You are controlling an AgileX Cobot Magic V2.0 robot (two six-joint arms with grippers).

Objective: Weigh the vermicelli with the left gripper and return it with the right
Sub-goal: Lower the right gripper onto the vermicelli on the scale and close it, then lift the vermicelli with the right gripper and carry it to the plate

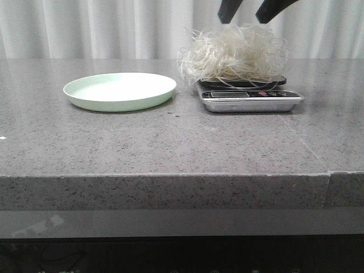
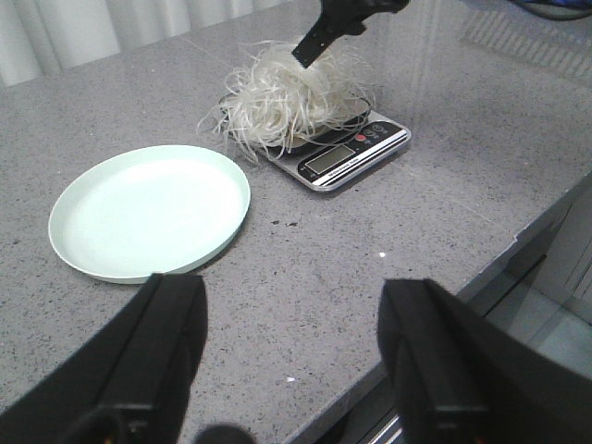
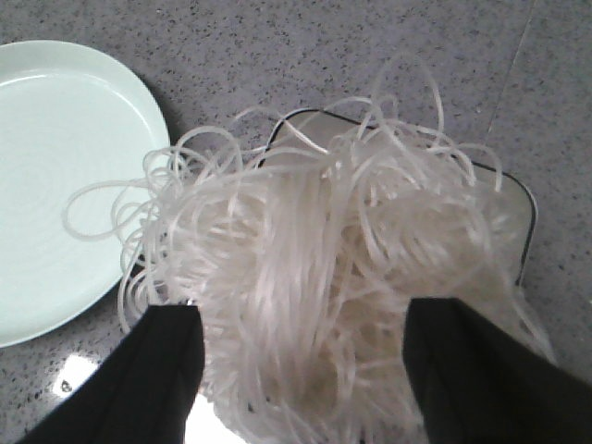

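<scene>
While the vermicelli [image 1: 233, 54] rests as a loose tangle on the black platform of the digital kitchen scale [image 1: 250, 100], the right gripper [image 1: 245, 12] hangs directly above it at the 12 o'clock edge of the front view. Only two dark finger ends are visible there, set apart from each other. In the right wrist view, the right gripper's fingers [image 3: 162, 379] stand wide apart with the noodle mass between them; strands reach both fingers, but the fingers are not closed on them. Whether the tips contact the strands cannot be determined.

From the scale, the pale green plate [image 1: 119, 91] lies at 9 o'clock on the grey speckled countertop [image 1: 170, 142], close beside it but not touching. Several strands overhang the scale toward the plate. The scale's display faces the front table edge; its reading is too small to tell.

In the left wrist view, the left gripper [image 2: 291, 356] is held back near the front table edge, well apart from both plate and scale. Its fingers are spread, with nothing between them.
</scene>
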